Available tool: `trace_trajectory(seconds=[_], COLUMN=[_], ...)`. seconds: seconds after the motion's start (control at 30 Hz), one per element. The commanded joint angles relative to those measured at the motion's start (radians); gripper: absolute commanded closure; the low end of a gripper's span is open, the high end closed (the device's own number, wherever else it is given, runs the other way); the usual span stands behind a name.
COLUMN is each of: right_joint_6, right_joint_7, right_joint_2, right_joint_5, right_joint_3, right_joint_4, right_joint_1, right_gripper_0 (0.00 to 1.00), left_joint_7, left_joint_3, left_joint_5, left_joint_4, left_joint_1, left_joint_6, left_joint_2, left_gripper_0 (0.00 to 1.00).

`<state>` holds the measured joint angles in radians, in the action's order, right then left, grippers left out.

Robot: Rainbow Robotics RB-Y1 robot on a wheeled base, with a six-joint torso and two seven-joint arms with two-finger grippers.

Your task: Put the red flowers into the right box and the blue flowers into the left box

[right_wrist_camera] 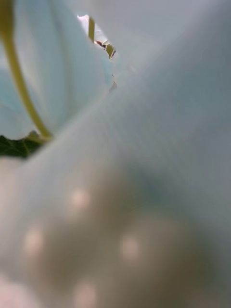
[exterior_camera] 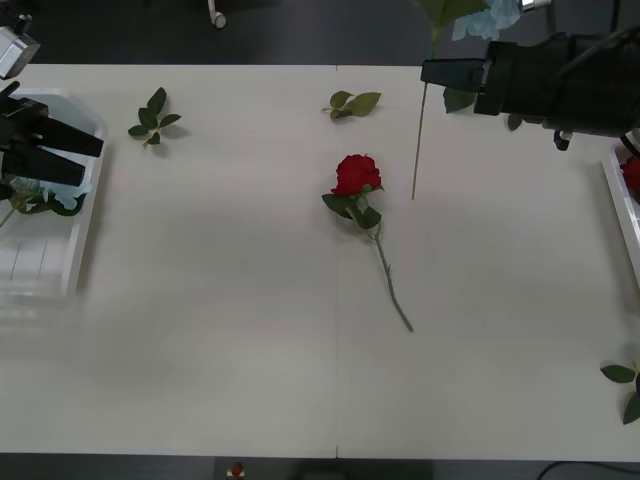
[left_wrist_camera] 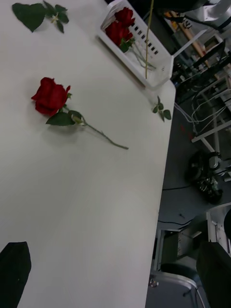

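Observation:
A blue flower (exterior_camera: 488,18) hangs in the air at the table's far right, its long stem (exterior_camera: 418,150) dangling toward the tabletop. My right gripper (exterior_camera: 428,72) is shut on it just below the bloom, and pale blue petals (right_wrist_camera: 72,72) press against the right wrist view. One red flower (exterior_camera: 357,175) (left_wrist_camera: 50,96) lies on the table's middle, stem toward me. The right box (exterior_camera: 622,215) (left_wrist_camera: 161,62) holds red flowers (left_wrist_camera: 118,29). My left gripper (exterior_camera: 92,163) (left_wrist_camera: 115,274) hovers open over the left box (exterior_camera: 60,260), which holds a blue flower with leaves (exterior_camera: 35,195).
Loose green leaf sprigs lie at the far left (exterior_camera: 152,117), the far middle (exterior_camera: 352,102) and the near right edge (exterior_camera: 625,385). The table's near half is bare white surface. Past the table's right end are cables and equipment (left_wrist_camera: 207,178).

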<state>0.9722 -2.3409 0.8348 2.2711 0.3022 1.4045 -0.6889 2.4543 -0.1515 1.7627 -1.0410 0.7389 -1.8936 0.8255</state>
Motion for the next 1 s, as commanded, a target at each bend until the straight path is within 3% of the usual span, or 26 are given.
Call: trace_trajectory(seconds=[0.03, 0.47, 1.0], right_joint_6=[0.036, -0.024, -0.113], right_joint_7=[-0.023, -0.008, -0.008], right_joint_2=[-0.045, -0.194, -0.260], right_joint_5=[0.031, 0.074, 0.018], right_joint_3=[-0.005, 0.008, 0.023], right_joint_4=[-0.039, -0.052, -0.052], right_joint_1=[-0.072, -0.089, -0.096], right_gripper_0=[1.00, 1.00, 1.00], left_joint_7=[0.029, -0.035, -0.118], left_joint_3=[0.004, 0.313, 0.441], left_joint_5=[0.035, 0.307, 0.316], left_joint_4=[-0.034, -0.119, -0.215], left_joint_1=[0.005, 0.004, 0.004], left_joint_6=[0.045, 0.389, 0.623], left_joint_2=[-0.058, -0.170, -0.299], left_gripper_0=[0.00, 0.00, 0.00])
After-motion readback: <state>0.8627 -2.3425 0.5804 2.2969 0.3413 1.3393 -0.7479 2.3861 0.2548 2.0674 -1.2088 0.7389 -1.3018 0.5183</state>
